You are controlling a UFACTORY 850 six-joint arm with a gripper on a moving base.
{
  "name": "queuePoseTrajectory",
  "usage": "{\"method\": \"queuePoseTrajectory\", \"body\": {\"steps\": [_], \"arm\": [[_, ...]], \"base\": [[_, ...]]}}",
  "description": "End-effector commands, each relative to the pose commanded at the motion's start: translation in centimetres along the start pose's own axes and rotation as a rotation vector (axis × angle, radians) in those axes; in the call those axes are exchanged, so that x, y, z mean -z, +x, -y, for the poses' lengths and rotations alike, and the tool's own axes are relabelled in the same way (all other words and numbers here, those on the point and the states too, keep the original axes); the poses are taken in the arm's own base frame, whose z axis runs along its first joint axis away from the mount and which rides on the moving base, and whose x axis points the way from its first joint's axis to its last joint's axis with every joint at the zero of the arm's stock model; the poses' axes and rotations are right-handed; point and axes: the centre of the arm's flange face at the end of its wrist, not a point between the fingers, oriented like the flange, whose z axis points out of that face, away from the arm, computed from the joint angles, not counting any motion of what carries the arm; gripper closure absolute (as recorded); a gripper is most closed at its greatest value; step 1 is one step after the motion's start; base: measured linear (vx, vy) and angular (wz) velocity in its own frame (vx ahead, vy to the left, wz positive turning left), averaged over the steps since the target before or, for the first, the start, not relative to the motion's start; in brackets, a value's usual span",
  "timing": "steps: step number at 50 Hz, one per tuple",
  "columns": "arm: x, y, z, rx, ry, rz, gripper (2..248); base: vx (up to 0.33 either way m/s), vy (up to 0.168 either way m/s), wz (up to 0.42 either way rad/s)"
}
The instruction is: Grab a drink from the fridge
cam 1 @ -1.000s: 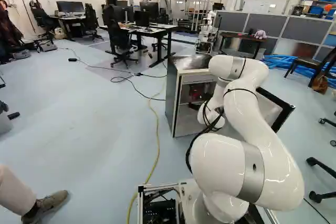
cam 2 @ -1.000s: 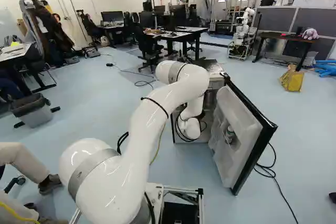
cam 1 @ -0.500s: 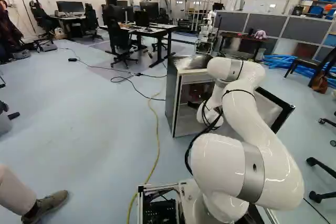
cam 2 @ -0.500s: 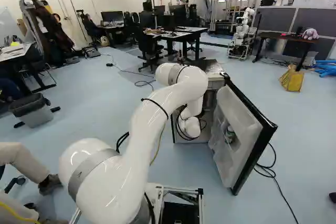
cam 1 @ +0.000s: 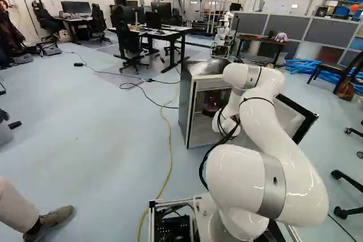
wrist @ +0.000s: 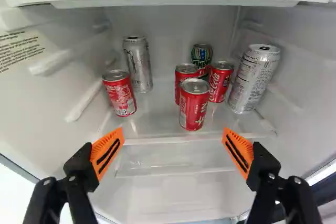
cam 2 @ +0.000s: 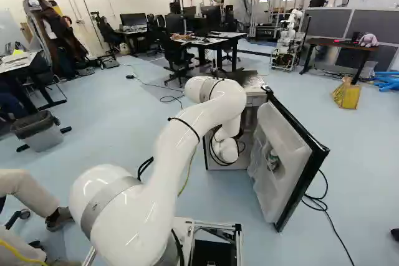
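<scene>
Drinks [wrist: 193,109] on a fridge [cam 1: 186,103] shelf, end effector [wrist: 173,134] spread wide before them

Seven cans stand inside the fridge on a clear shelf [wrist: 173,141], ahead of the end effector. Its two orange-padded fingers are far apart and grip nothing.

The front red can [wrist: 193,114] is roughly ahead of the gap between the fingers, somewhat toward one side. Close behind it are another red can [wrist: 184,73], a green can [wrist: 201,55] and a third red can [wrist: 219,81] — a tight cluster, though I cannot tell which of them touch. Beside this group, near the fridge wall, stands a large silver can [wrist: 254,77]. Across the shelf, well apart from the cluster, a red can [wrist: 119,94] stands just in front of a tall, slim silver can [wrist: 137,64].

The fridge door [cam 2: 280,172] is swung wide; a small drink container [cam 2: 273,160] sits in a holder on its inner face. The arm [cam 2: 181,147] reaches into the fridge, whose open front leaves the end effector partly visible in the left base view. At the left of the right base view, a gray bin [cam 2: 42,136] stands on the floor with a dark liner over its rim — its contents cannot be made out.
</scene>
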Motion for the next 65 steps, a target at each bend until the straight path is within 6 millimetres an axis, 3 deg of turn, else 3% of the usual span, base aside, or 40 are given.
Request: {"method": "queuePoseTrajectory", "body": {"steps": [7, 8, 12, 13, 23, 24, 65], "arm": [[0.0, 0.0, 0.0, 0.0, 0.0, 0.0, 11], [0.0, 0.0, 0.0, 0.0, 0.0, 0.0, 24], [0.0, 0.0, 0.0, 0.0, 0.0, 0.0, 24], [0.0, 0.0, 0.0, 0.0, 0.0, 0.0, 36], [0.0, 0.0, 0.0, 0.0, 0.0, 0.0, 47], [0.0, 0.0, 0.0, 0.0, 0.0, 0.0, 60], [-1.1, -0.1, -0.1, 0.008, -0.001, -0.011, 59]], "base": [[0.0, 0.0, 0.0], [0.0, 0.0, 0.0], [0.0, 0.0, 0.0], [0.0, 0.0, 0.0], [0.0, 0.0, 0.0], [0.0, 0.0, 0.0], [0.0, 0.0, 0.0]]}}
